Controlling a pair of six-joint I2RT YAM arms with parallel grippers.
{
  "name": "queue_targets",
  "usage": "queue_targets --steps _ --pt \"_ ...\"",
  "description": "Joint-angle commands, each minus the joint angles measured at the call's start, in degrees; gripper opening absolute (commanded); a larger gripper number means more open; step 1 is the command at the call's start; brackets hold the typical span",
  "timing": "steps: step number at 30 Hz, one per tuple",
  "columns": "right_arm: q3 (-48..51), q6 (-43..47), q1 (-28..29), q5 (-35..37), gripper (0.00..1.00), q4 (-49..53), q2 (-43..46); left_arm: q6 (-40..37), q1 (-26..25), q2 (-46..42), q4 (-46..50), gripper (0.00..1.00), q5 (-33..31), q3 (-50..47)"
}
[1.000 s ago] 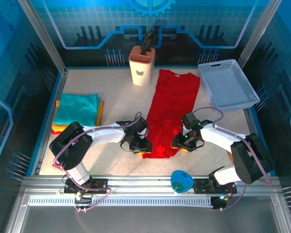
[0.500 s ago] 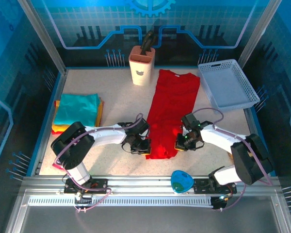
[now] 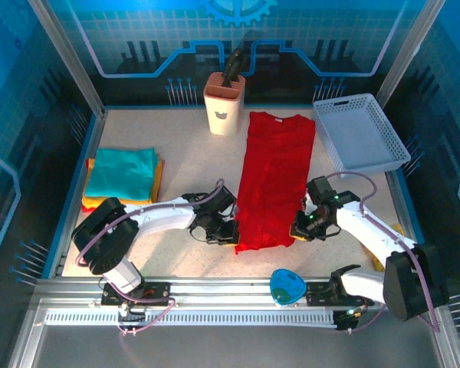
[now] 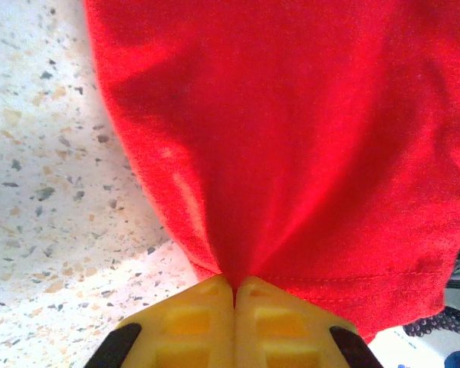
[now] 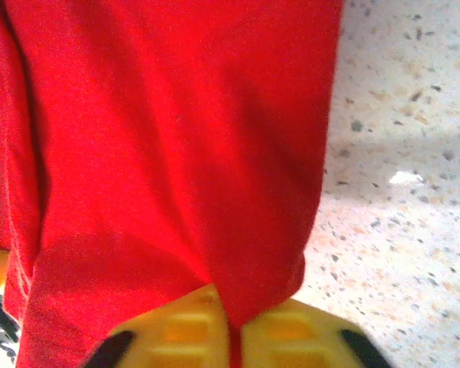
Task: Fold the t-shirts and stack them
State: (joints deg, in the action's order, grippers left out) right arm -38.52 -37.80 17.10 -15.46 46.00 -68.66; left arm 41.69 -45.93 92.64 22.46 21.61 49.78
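Observation:
A long red t-shirt (image 3: 273, 176) lies folded into a narrow strip down the middle of the table, collar at the far end. My left gripper (image 3: 230, 234) is shut on its near left hem corner; close up, the yellow fingertips (image 4: 207, 303) pinch the red cloth (image 4: 291, 153). My right gripper (image 3: 299, 230) is shut on the near right corner, red fabric (image 5: 176, 153) caught between its yellow pads (image 5: 307, 330). A folded stack of t-shirts, teal (image 3: 123, 172) on top of orange and yellow, rests at the left.
A white mesh basket (image 3: 359, 132) sits at the back right. A beige holder (image 3: 224, 102) with a dark tool stands at the back centre. A blue bowl-like object (image 3: 287, 287) lies on the front rail between the arm bases.
Both grippers closed on the shirt's near hem corners. The right gripper then moved to the right, pulling its corner outward and widening the near end; the left gripper stayed nearly still.

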Motion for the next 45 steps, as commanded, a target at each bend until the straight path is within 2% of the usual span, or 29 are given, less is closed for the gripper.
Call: queue_targets --steps 1,2,3,4,5,6,7,9,15,20,25,33,40,45 --pt "-1.51 2.43 -1.02 0.37 0.16 5.73 0.28 -2.16 -0.31 -1.21 4.92 0.07 1.86 0.83" --pt "-1.2 2.62 -1.02 0.13 0.17 6.0 -0.15 -2.51 -0.38 -1.06 5.32 0.1 1.73 0.93" --pt "-0.67 2.82 -1.07 0.18 0.21 6.27 -0.44 -2.74 -0.39 -0.82 5.77 0.17 1.69 1.03" --pt "-0.2 2.51 -0.83 -0.09 0.34 6.05 -0.51 -2.99 -0.43 -0.63 6.21 0.31 1.76 1.07" --pt "-0.09 2.14 -0.53 -0.11 0.52 5.86 -0.26 -3.33 -0.39 -0.66 6.83 0.4 1.61 1.02" --pt "0.02 1.51 -0.5 0.56 0.64 6.13 0.13 -3.66 -0.4 -0.83 7.73 0.43 1.24 1.04" --pt "0.18 0.94 -0.45 1.53 0.69 6.46 0.73 -4.04 -0.42 -1.19 8.69 0.45 0.62 0.98" --pt "1.36 -0.39 -0.43 2.7 0.72 5.95 2.3 -4.34 -0.33 -2.13 9.89 0.46 -0.13 0.56" --pt "7.89 -5.53 -0.01 -2.59 0.68 -2.38 3.18 -3.69 -0.04 -1.45 10.42 0.44 -1.16 0.46" --pt "10.7 -9.75 3.71 -4.36 0.66 -7.45 3.49 -2.63 0.58 -0.66 10.43 0.43 -2.27 -0.18" --pt "12.56 -13.51 6.55 -5.41 0.65 -12.5 3.39 -1.73 0.79 -0.6 10.27 0.45 -3.06 -0.51" --pt "12.17 -15.54 8.81 -6.51 0.59 -18.85 1.35 -0.09 0.82 4.43 4.93 0.41 -0.57 -0.41" --pt "10.84 -16.37 11.6 -4.43 0.55 -19.43 -0.44 0.47 0.23 7.33 3.91 0.31 -0.25 1.55" --pt "8.66 -17.07 13.43 0.75 0.56 -13.92 2.36 0.99 0.23 6.4 4.84 0.3 -0.78 2.25"
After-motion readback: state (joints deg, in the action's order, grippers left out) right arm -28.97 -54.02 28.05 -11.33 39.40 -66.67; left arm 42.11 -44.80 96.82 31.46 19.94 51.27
